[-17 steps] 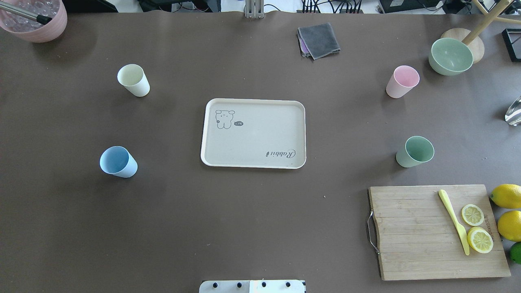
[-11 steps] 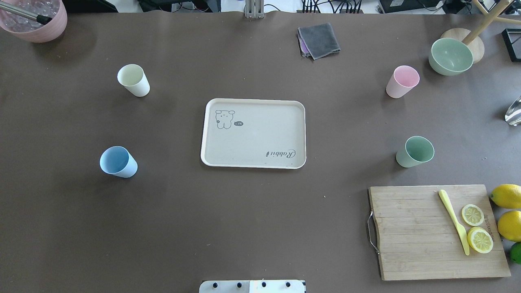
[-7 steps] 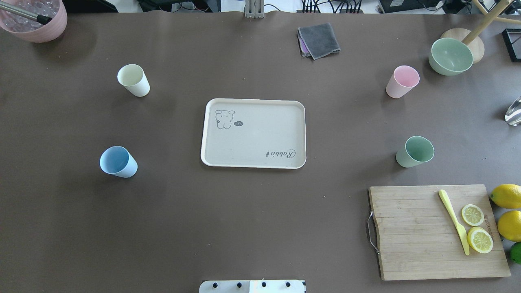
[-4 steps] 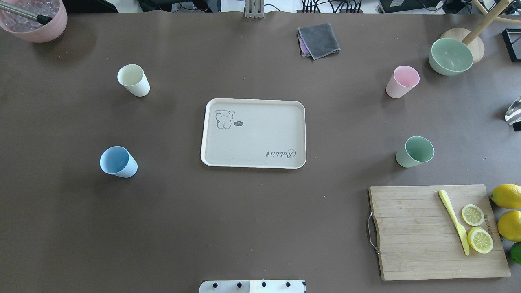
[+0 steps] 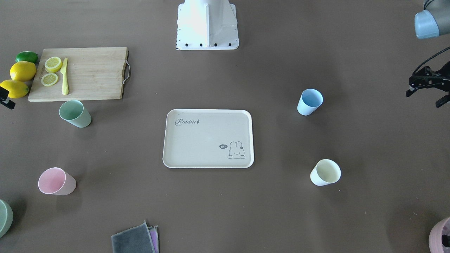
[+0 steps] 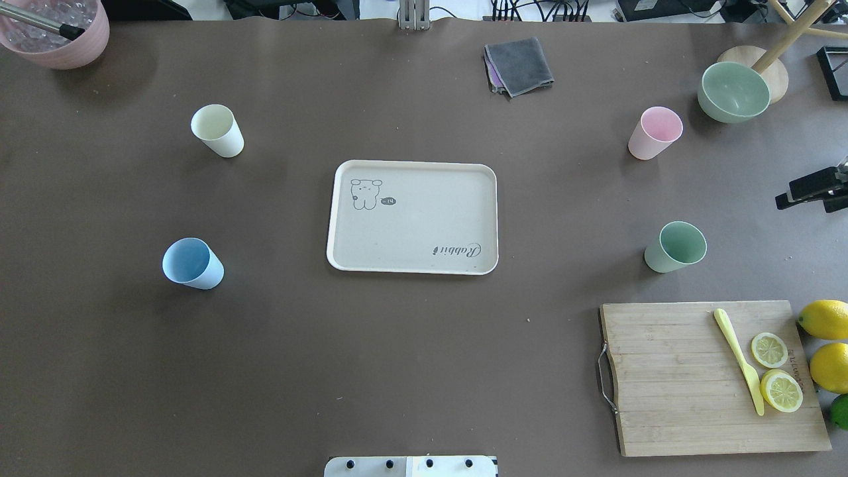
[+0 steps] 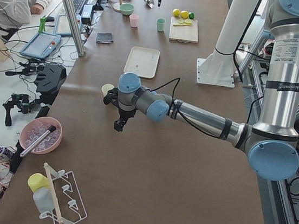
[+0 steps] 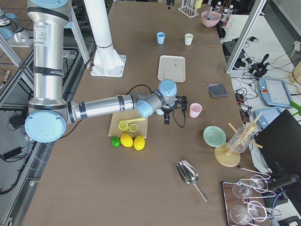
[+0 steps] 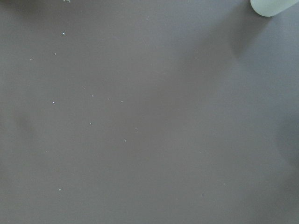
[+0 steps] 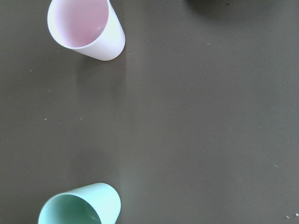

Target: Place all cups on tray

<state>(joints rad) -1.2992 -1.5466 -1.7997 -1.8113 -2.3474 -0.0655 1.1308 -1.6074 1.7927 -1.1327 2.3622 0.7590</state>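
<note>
"Where's the tray (image 6: 424, 218)?"

"Flat in the middle of the table (image 6: 411, 358), bunny print up. All 4 cups stand upright on the brown top, well apart from it."

"Which cups are where?"

"On the robot's left, the blue cup (image 6: 192, 264) sits nearer its base and the cream cup (image 6: 217, 130) farther out. On its right, the green cup (image 6: 675, 247) is just beyond the cutting board (image 6: 669, 377), and the pink cup (image 6: 654, 132) is farther off."

"And the arms?"

"The left gripper (image 5: 423, 100) hangs above the table's left end, outside the blue and cream cups, touching neither. Its 2 fingers are spread apart and hold nothing."

"The other 1?"

"The right gripper (image 6: 811, 191) pokes in over the table's right end, level with the gap between the pink and green cups (its wrist camera looks down on both). It's cut off by the edge of the overhead view, but its jaws stand wide open."
</note>
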